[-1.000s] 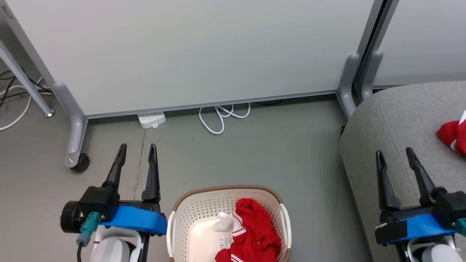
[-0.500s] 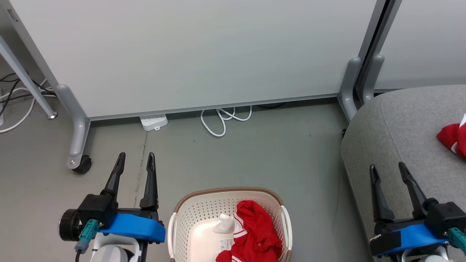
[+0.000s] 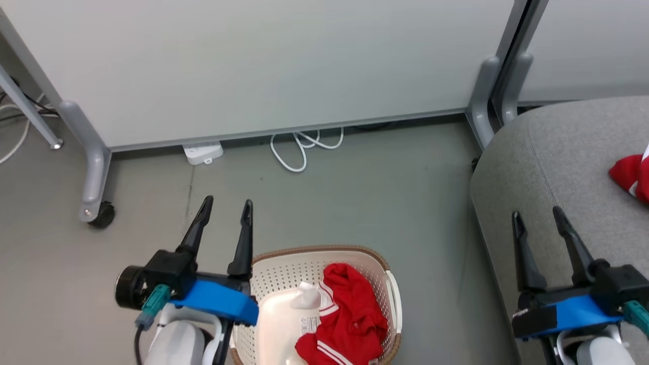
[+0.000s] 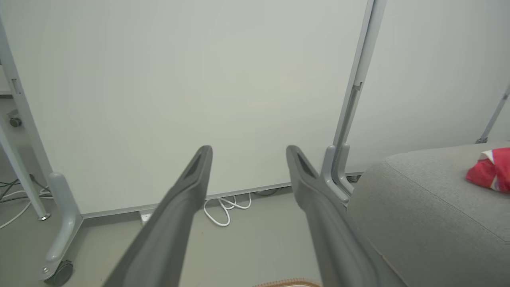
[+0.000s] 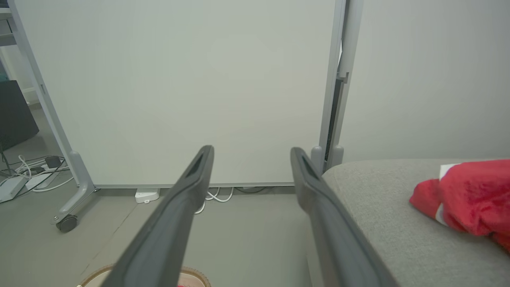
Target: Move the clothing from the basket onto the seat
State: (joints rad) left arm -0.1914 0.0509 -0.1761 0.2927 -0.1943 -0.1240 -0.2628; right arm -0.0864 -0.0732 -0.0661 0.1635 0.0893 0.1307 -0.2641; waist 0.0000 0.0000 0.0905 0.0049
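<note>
The cream basket (image 3: 284,268) with its brown rim stands on the floor at the bottom centre. Inside it lies red clothing (image 3: 350,317) with white stripe trim, next to a small white piece. My left gripper (image 3: 226,208) hangs open at the basket's left rim, fingers empty. A second red garment (image 3: 631,175) lies on the light-grey seat (image 3: 547,157) at the right; it shows too in the left wrist view (image 4: 488,171) and the right wrist view (image 5: 466,195). My right gripper (image 3: 537,215) is open and empty over the seat's front-left part.
A pale wall panel (image 3: 253,66) on grey metal legs with a castor (image 3: 101,217) stands behind. A white power strip (image 3: 203,152) and a looped white cable (image 3: 299,149) lie at its foot. Bare grey floor lies between basket and panel.
My left gripper has moved right, up to the basket's left rim. The right gripper has drawn back slightly over the seat. The camera has shifted a little.
</note>
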